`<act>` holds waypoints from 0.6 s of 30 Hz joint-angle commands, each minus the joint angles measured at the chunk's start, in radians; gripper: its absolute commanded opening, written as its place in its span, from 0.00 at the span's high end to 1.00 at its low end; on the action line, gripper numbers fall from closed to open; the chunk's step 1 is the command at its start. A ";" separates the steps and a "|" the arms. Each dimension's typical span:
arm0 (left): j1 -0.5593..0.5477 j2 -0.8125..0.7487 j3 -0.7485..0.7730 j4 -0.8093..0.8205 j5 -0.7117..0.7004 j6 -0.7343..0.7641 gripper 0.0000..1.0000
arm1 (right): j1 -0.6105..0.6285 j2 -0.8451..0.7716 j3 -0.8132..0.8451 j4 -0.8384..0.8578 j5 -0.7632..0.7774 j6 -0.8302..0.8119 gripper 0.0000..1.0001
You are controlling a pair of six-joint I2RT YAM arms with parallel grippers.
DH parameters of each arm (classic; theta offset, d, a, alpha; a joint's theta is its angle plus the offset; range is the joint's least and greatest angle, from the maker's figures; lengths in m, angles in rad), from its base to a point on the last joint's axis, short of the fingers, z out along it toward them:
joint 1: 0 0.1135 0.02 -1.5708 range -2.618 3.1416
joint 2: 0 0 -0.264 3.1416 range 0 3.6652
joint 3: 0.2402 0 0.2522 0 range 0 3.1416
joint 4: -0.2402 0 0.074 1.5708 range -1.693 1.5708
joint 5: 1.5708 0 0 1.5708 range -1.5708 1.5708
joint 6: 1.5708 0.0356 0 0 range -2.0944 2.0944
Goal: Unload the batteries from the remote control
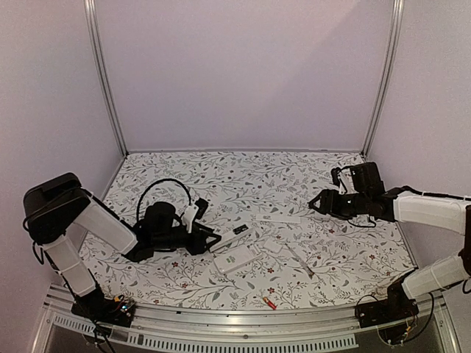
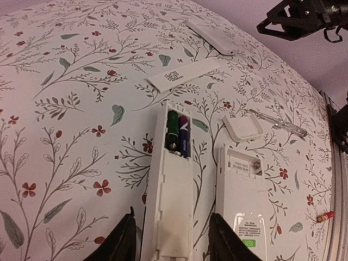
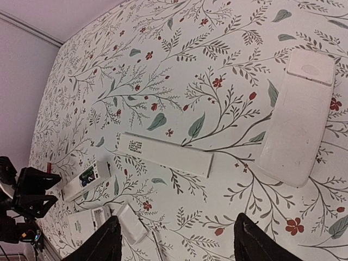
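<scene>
Left wrist view: left gripper has its jaws apart, straddling the near end of the open remote at bottom centre. A thin gap shows on each side, so it is not clamped. The batteries, two side by side, one black-and-green and one purplish, sit in the open bay at mid-frame. The top view gives this remote only as a white bar with a dark patch just right of the gripper; the cells can't be made out there.

To the right of it in the wrist frame lies the second remote, back up with its bay open. The small cover is just beyond it, the long cover is upper centre and the third remote is at the top. A loose red battery sits at the lower right edge on the floral cloth. In the top view it lies bottom centre, by the rail.

Right wrist view: right gripper has its fingers wide apart, with cloth and the end of a thin stick-like tool between them. The third remote fills the right of that frame, the long cover lies at centre, and the left gripper is small at lower left. The top view puts the right gripper at middle right, near the third remote and not touching it.
</scene>
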 commanded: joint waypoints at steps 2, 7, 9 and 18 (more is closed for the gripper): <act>0.010 -0.002 -0.016 -0.043 -0.024 -0.017 0.46 | 0.010 -0.091 -0.007 -0.152 -0.037 -0.063 0.30; 0.009 -0.044 -0.026 -0.063 -0.033 -0.039 0.33 | 0.072 -0.122 -0.018 -0.208 -0.005 -0.046 0.36; 0.009 -0.092 -0.031 -0.085 -0.054 -0.052 0.31 | 0.124 -0.114 -0.016 -0.232 0.023 -0.035 0.38; 0.011 -0.380 0.063 -0.379 -0.198 -0.121 0.25 | 0.332 -0.040 -0.045 -0.337 0.144 0.025 0.52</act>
